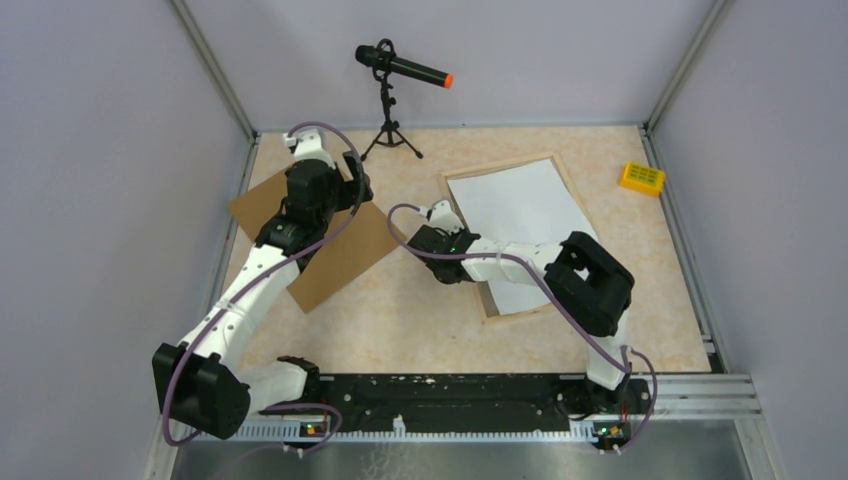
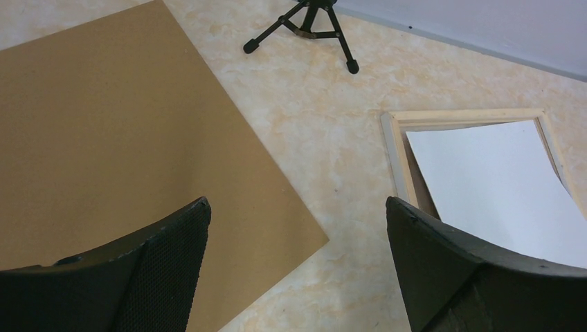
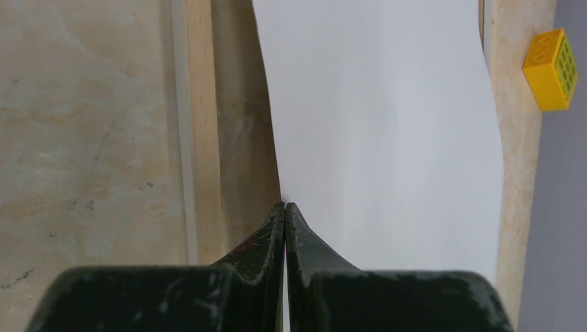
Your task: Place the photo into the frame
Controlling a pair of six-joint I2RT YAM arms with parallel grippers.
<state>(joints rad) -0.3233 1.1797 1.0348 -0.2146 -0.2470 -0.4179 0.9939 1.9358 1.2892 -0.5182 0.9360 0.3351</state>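
Photo [image 1: 520, 215] lies white side up inside the frame [image 1: 497, 165], at 2 o'clock on the table, its sheet bowed. Right gripper [image 3: 284, 206]: fingers shut together at the photo's 9 o'clock edge; whether paper is nipped cannot be told. Left gripper [image 2: 296, 202]: fingers spread wide, holding nothing, above the brown board [image 2: 104, 138] at 10 o'clock.

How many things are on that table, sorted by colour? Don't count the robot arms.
White: 1, photo, blank side up
Pale wood: 1, frame
Brown: 1, backing board
Yellow: 1, block
Black: 1, microphone on a tripod
Total: 5
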